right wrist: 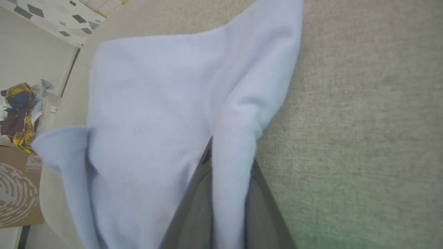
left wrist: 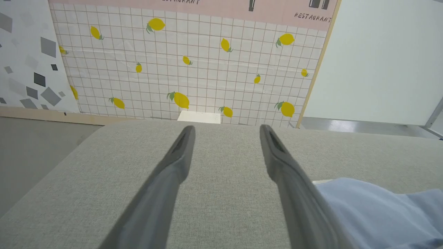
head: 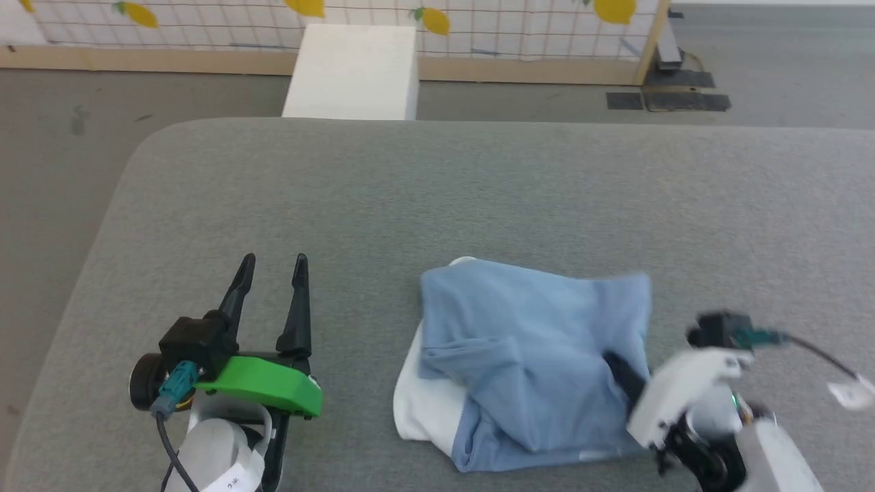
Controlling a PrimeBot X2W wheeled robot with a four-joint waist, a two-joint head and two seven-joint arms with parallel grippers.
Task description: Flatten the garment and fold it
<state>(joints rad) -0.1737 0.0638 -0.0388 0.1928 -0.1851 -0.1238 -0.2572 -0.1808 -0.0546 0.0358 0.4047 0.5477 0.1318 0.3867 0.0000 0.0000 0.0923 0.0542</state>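
garment: light blue garment [head: 526,355] lies bunched in a crumpled heap on the near-right part of the grey counter [head: 410,184]. A white part pokes out at its left edge. Not flat, no fold made.
right hand: right hand [head: 617,369] comes in from the heap's right side, fingers clamped on a raised ridge of blue cloth; close-up in the wrist view [right wrist: 231,157].
left hand: left hand [head: 273,263] has fingers apart and holds nothing. It sits left of the garment, not touching it.
risk, slip: the pinch looks narrow, so the cloth could slide out under a pull.
risk, layers: the ridge may be several layers, and a pull would then drag the whole heap instead of spreading it.
risk, slide: nothing pins the left side, so a one-sided pull could tow the garment toward the counter's near edge.
around: white block [head: 355,68] past the far edge, lemon-print panel [head: 478,27] behind it. Clothes pile [right wrist: 19,114] and cardboard box [right wrist: 17,193] are off the counter.
in the way: the garment's own folds hide its edges; can't tell where the sleeves are.
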